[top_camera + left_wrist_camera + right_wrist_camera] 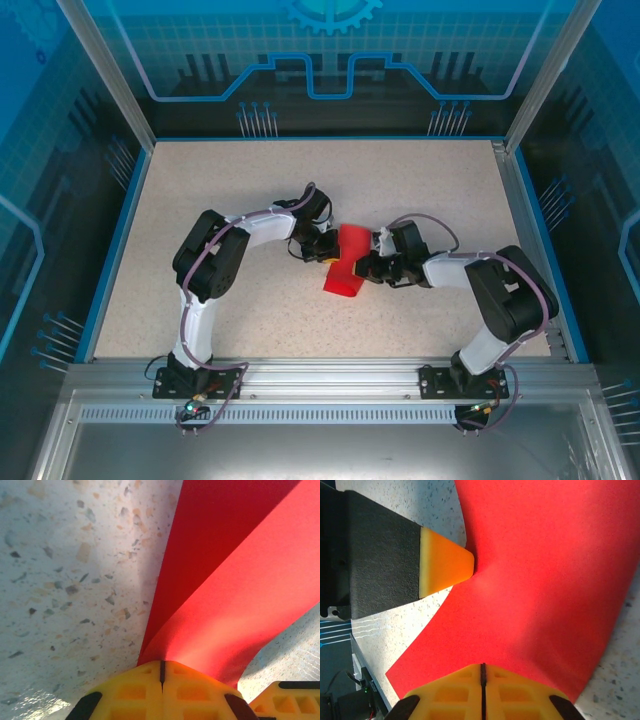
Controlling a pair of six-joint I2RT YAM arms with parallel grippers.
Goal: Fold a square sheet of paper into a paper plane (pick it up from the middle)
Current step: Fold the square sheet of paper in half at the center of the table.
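The square sheet of paper (345, 265) is bright red and hangs bowed between my two grippers over the middle of the table. It is a curved sheet with no paper plane shape to it. My left gripper (325, 248) pinches its left edge: in the left wrist view the yellow fingers (135, 690) are shut on the paper (235, 580). From the right, my right gripper (368, 266) holds the opposite edge, shut on the paper (545, 570). The left gripper's yellow tip (445, 562) shows in the right wrist view, biting the far edge.
The speckled tabletop (250, 190) spreads around the arms, bounded by a blue rim (115, 240) and metal frame posts. The right gripper's yellow finger (287, 700) sits close beside the left one, so the two grippers are only a short gap apart.
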